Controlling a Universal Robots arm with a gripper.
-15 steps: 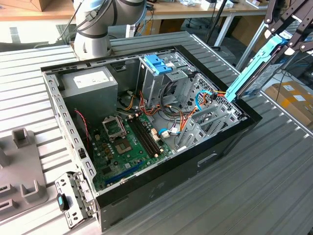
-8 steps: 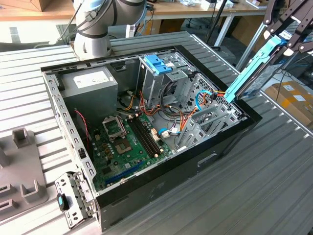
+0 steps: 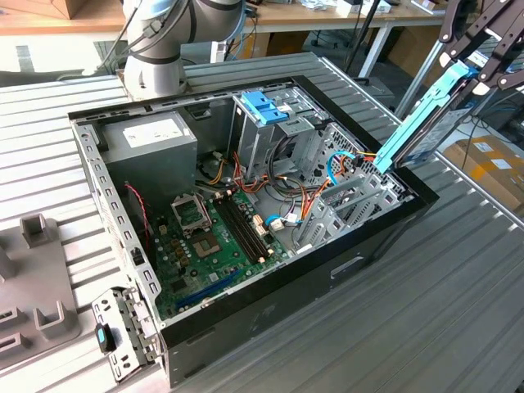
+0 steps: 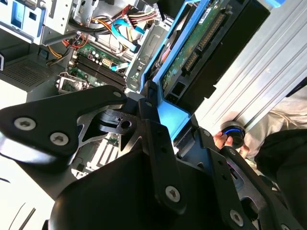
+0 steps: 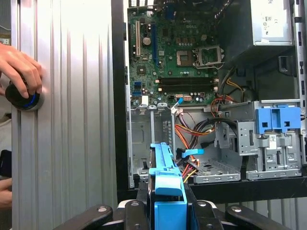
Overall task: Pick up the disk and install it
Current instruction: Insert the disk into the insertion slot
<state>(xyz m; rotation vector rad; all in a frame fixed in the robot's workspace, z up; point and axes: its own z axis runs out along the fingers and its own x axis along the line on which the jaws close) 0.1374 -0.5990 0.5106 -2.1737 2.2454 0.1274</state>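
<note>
My gripper [image 3: 473, 75] is shut on the disk [image 3: 422, 119] at the exterior view's upper right. The disk hangs tilted in the air, its lower end just above the near right wall of the open computer case [image 3: 360, 262]. A blue plastic rail runs along its edge. In the second wrist view the disk's [image 4: 201, 45] green circuit board side faces the camera, with the black fingers [image 4: 149, 112] clamped on its blue rail. In the first wrist view the disk [image 5: 165, 179] appears edge-on, held between the jaws over the case wall, in front of an empty metal drive bay [image 5: 144, 143].
Inside the case are a motherboard [image 3: 213, 237], a grey power-supply box [image 3: 151, 139], cables and a drive cage with a blue handle [image 3: 264, 106]. A person's hand [image 5: 21, 67] rests on a black knob on the ribbed table. Grey fixtures [image 3: 33, 237] sit at the exterior view's left.
</note>
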